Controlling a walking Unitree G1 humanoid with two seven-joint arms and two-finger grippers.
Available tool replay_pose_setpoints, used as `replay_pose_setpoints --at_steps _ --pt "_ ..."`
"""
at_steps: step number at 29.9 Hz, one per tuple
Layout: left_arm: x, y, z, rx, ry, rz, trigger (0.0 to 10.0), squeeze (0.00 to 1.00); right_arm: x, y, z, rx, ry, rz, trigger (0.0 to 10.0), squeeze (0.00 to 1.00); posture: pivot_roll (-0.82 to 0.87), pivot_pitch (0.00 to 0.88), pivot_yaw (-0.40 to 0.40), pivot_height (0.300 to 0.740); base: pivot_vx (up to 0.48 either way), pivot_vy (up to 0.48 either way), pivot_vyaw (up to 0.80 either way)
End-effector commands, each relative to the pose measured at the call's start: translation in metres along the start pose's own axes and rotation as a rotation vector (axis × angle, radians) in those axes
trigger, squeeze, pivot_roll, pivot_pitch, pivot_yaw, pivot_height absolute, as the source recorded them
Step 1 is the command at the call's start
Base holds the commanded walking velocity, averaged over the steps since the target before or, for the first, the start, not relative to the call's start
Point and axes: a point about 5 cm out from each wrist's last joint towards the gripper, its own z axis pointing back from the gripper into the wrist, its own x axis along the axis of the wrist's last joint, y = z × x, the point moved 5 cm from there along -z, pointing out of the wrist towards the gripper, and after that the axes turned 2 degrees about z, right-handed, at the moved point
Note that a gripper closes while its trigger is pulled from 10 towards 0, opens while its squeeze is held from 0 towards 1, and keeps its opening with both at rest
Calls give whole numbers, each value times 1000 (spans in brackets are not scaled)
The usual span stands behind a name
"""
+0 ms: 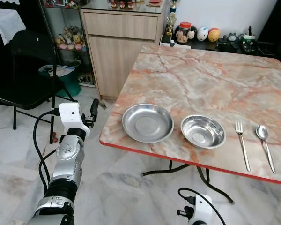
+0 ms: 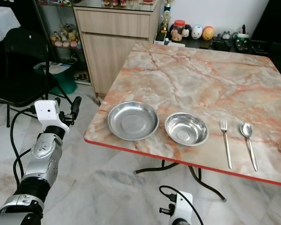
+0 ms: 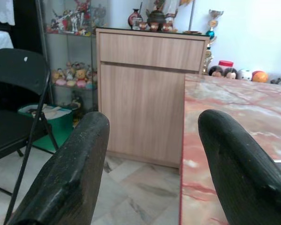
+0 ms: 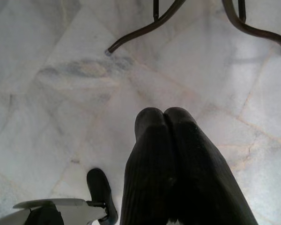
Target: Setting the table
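On marble-look table [image 1: 215, 75]: round steel plate [image 1: 147, 123], bowl [image 1: 203, 131], fork [image 1: 242, 144], spoon [image 1: 265, 146] in row; left gripper [image 1: 93, 111] beside table edge, fingers apart; right gripper [image 4: 165, 117] below, fingers pressed together.

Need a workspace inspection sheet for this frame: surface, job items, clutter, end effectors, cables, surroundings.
Surface: marble table, red edge.
Job's things: plate, bowl, fork, spoon in a row along the near edge.
Clutter: nothing seen on the table.
End effectors: left end effector open, raised beside the table's corner; right end effector shut, hanging over the floor.
Cables: black cable looping along the left arm.
Surroundings: wooden cabinet, folding chair, figurines.
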Motion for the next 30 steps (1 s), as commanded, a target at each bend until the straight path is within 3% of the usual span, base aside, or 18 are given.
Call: replay_pose_setpoints --at_steps 1,5,12,15,23,26,27,28,30 --pt "2 -2 -2 -1 -5 13 10000 0 -5 -3 1 -8 25 0 10000 0 42 0 -21 740 274 0 -494" --pt "2 -5 -2 -11 -4 16 10000 0 -5 -11 1 -13 26 1 10000 0 44 0 -21 740 208 0 -494" --pt "-1 -10 -3 -36 10 39 10000 0 -9 -49 8 -54 21 6 10000 0 47 0 -21 736 0 0 0" --pt "-2 -13 -2 -49 15 44 10000 0 -16 -53 12 -55 28 6 10000 0 44 0 -18 736 0 0 0" --pt "-11 -15 0 -66 69 70 10000 0 -36 -51 17 -52 62 2 10000 0 48 0 -20 736 0 0 0" --pt "-24 -12 3 -49 140 172 10000 0 -42 -44 18 -46 77 2 10000 0 49 0 -20 736 0 0 0" --pt "-24 -12 3 -49 140 172 10000 0 -42 -44 18 -46 77 2 10000 0 49 0 -20 736 0 0 0" --pt "-36 -14 5 -55 219 238 10000 0 -44 -40 18 -42 81 4 10000 0 50 0 -20 736 0 0 0" --pt "-53 -18 9 -70 334 266 10000 0 -44 -34 17 -38 83 8 10000 0 53 0 -22 736 0 0 0"
